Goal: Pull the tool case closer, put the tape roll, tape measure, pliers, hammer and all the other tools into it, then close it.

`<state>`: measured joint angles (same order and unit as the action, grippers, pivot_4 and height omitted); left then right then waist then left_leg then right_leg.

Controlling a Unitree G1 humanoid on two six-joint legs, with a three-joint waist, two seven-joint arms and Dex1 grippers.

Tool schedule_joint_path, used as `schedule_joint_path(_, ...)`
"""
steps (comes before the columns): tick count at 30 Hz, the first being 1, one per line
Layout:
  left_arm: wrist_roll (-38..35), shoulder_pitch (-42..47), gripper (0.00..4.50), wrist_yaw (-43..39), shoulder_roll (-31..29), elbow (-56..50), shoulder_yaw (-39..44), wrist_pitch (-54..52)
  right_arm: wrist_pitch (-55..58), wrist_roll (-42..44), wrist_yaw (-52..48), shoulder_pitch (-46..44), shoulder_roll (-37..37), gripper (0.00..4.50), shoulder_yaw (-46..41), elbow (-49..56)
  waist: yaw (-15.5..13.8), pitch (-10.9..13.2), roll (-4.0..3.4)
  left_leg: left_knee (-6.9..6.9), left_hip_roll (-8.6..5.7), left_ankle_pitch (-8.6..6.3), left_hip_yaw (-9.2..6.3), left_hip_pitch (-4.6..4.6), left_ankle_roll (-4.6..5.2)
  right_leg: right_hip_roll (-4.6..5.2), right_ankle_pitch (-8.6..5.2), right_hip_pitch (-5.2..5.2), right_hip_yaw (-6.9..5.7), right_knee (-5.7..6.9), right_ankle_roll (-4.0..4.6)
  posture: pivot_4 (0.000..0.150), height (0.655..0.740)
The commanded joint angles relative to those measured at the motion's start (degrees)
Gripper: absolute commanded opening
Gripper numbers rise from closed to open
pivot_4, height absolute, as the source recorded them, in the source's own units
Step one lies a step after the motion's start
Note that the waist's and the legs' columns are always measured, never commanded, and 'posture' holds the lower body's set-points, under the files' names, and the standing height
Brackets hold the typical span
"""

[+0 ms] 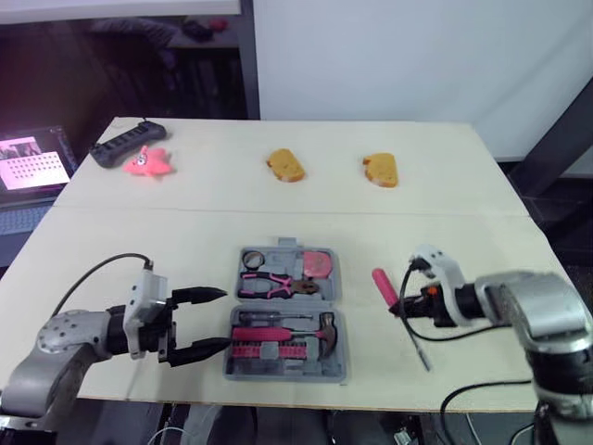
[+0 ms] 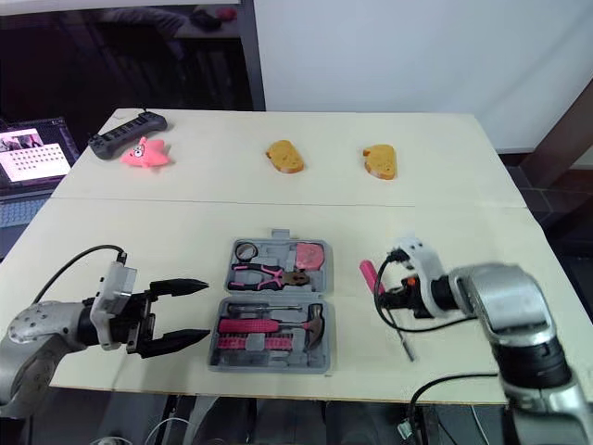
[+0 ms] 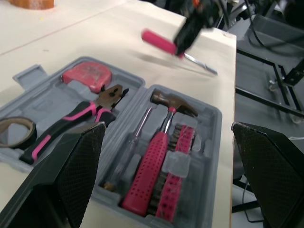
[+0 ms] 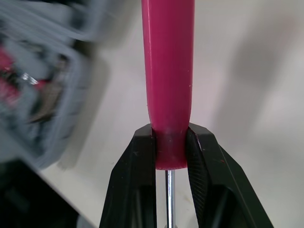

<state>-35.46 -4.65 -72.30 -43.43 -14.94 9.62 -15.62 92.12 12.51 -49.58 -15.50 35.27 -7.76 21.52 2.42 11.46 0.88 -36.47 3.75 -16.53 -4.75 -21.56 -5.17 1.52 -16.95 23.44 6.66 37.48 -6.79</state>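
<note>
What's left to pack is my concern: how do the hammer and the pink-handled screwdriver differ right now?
The hammer lies in the tool case's near half; the screwdriver is outside it, on the robot's right. The hammer is untouched; the screwdriver is clamped at its handle's end by the right gripper. The hammer's handle is studded, the screwdriver's smooth. Both have pink handles.

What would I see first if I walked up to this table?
The open grey case near the front edge of the table stands out, packed with pink-handled tools such as the hammer and pliers. Just to its right, the right gripper is shut on a pink screwdriver. The left gripper hangs open at the case's left side.
</note>
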Motion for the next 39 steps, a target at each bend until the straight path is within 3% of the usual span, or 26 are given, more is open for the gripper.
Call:
schedule_joint_path(1,-1.4,3.5,4.50,-0.1,0.0,-1.6,-0.6,-0.8,0.4,-0.6,13.8,3.5,-7.4,0.41,-6.0,5.1,0.0,0.0,0.04,-0.01,0.00,0.00,-0.05,0.00,0.00,-0.01,0.00,-0.02,-0.05,0.03,0.00,0.150,0.7400)
schedule_joint_path(8,-1.1,5.1,4.50,0.1,-0.1,-0.7,-0.2,-1.5,0.4,-2.6,31.1,6.3,-19.5,0.41,-8.4,10.0,1.2,-0.2,0.24,0.03,0.03,0.05,-0.08,0.14,-0.08,-0.06,0.01,-0.07,-0.02,0.08,0.01,0.150,0.7400)
schedule_joint_path(16,-0.8,5.7,4.50,0.7,-0.1,-0.2,0.1,-1.4,0.4,-1.7,36.2,9.4,-23.7,4.35,-7.1,14.9,1.3,-0.5,0.49,0.01,0.03,0.07,-0.10,0.17,-0.12,-0.02,-0.01,-0.21,-0.05,0.07,0.03,0.150,0.7400)
schedule_joint_path(21,-1.9,5.8,4.50,1.8,-0.1,-1.1,0.9,-2.6,-6.1,-3.0,39.1,19.1,-15.2,4.44,2.8,31.1,0.4,-0.4,0.28,0.11,0.01,0.07,-0.10,0.08,-0.13,0.00,-0.02,-0.06,-0.06,0.06,0.01,0.150,0.7400)
schedule_joint_path(24,-2.1,5.3,4.50,2.1,-0.2,-1.4,1.3,-3.3,-18.9,-4.8,41.4,27.9,-17.0,4.44,5.1,34.2,0.3,-0.4,0.30,0.28,0.03,0.07,-0.11,0.12,-0.12,-0.03,-0.04,0.00,-0.08,0.06,0.01,0.150,0.7400)
schedule_joint_path(30,-2.2,7.4,4.50,0.8,-0.9,0.7,0.6,-4.4,-43.3,-5.8,43.2,39.6,-23.8,4.44,7.6,25.0,0.5,-0.4,0.31,0.22,0.05,0.08,-0.07,0.14,-0.14,-0.02,-0.06,-0.04,-0.05,0.04,0.05,0.150,0.7400)
schedule_joint_path(39,-1.9,14.1,4.50,-1.0,-1.1,4.7,-0.9,-6.4,-55.9,-6.3,45.7,36.1,-28.9,4.44,5.1,9.2,0.3,-0.4,0.27,0.26,0.05,0.16,-0.06,0.16,-0.28,-0.05,-0.10,-0.02,-0.02,0.04,0.23,0.150,0.7400)
